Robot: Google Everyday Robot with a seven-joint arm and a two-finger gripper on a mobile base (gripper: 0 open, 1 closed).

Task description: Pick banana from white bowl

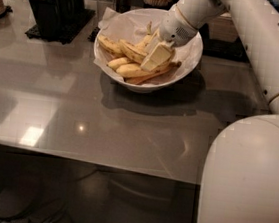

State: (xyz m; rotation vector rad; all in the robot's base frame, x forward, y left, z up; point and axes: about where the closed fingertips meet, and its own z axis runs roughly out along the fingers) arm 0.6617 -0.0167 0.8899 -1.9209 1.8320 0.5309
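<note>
The white bowl (187,63) sits toward the far side of the bench (103,124), lined with crumpled paper (114,22) and heaped with bananas (111,45). The robot's white arm (258,41) reaches in from two o'clock, with the gripper (156,57) set down in the middle of the pile. The banana (151,78), long and brown-flecked, lies along the bowl's six o'clock side right beneath the gripper, though whether it is held I cannot tell; a black caddy (50,15) stands at ten o'clock from the bowl.
</note>
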